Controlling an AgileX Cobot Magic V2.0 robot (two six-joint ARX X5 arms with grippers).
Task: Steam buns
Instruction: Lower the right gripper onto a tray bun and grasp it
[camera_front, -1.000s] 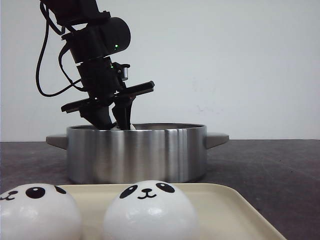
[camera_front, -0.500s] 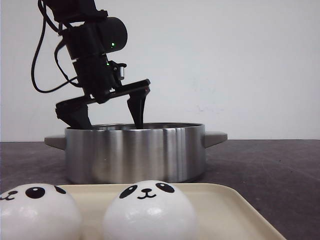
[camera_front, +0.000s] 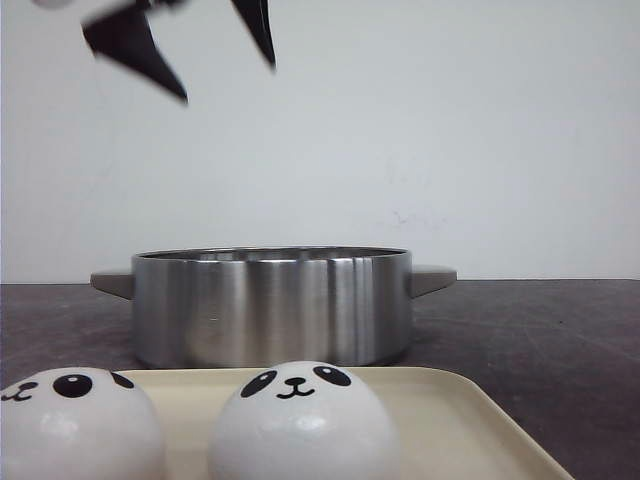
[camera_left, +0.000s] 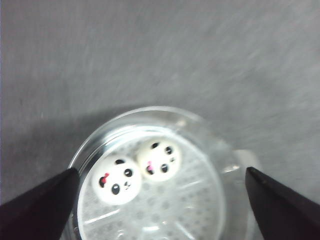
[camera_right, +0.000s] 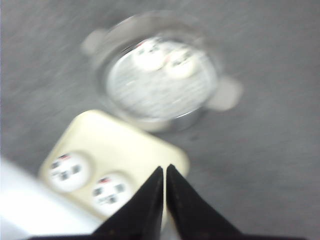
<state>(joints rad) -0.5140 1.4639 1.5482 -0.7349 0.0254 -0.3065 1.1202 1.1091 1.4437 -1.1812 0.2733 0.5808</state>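
Hanging high over the table, the left gripper (camera_front: 205, 60) shows only its two black pointed fingers at the top edge of the front view, spread wide w/ nothing between them; the left wrist view confirms this, w/ the dark wedge tips far apart at either side of the pot. Brushed stainless pot (camera_front: 272, 305) is a low round cylinder w/ two flat stub handles, sitting on a dark grey matte table (camera_front: 540, 320) w/ a slightly grainy look. Inside it lies a perforated shiny steamer plate (camera_left: 165, 210), and on that plate sit two buns in the pot (camera_left: 137, 170): smooth white domes w/ black panda eyes, side by side & about touching, near the pot wall; one has a small red mark, the other a pink one. Nearer the camera is a cream, smooth tray (camera_front: 450, 410) w/ rounded corners and a low raised rim, holding two buns on the tray (camera_front: 300, 425), glossy white w/ oval black eyes, tiny nose & mouth, set apart from each other. Right gripper (camera_right: 165, 172) is above tray and pot, its black tapered fingers pressed nearly together w/ nothing held; that view is blurred, so detail is soft.
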